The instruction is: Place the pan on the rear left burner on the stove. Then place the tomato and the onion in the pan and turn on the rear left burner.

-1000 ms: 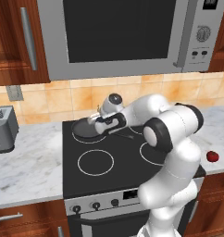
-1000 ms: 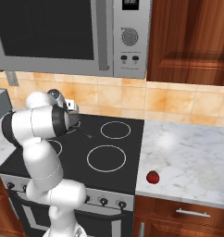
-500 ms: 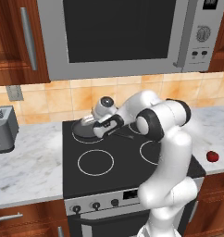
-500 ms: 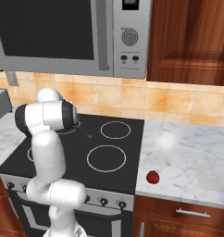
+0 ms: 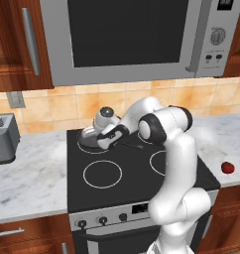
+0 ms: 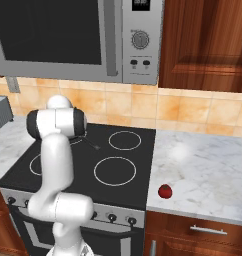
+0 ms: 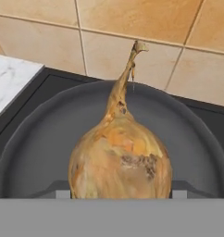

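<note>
Yellow-brown papery skin marks the onion point(image 7: 119, 162), which is seen in the hand view between the two dark fingertips point(image 7: 61, 189), over the floor of the pan point(image 7: 49, 139), its thin stalk pointing toward the tiled wall point(image 7: 132, 23). The gripper point(image 7: 117, 192) is set around the bulb at its widest part, and the jaws appear pressed against its two sides; whether the bulb already rests on the pan floor cannot be told.

Taking the stove point(image 5: 137, 173) as the landmark and reading from left to right: at its rear left the pan point(image 5: 88, 135) is seen on the rear left burner point(image 5: 94, 148), with the gripper point(image 5: 108, 139) just over it. On the marble counter point(image 5: 231, 144) to the right of the stove, well apart from the pan, the tomato point(image 5: 228, 167) is seen; it also appears in the right base view point(image 6: 165, 191), near the counter's front edge.

The onion is judged light and firm, but its dry skin is likely slippery and may flake, so a hold across the round middle is better than one on the brittle stalk. The tomato is judged smooth, soft and prone to rolling; it is best taken gently across its widest part from above. The pan is stiff and probably heavier toward the bowl than the handle.
</note>
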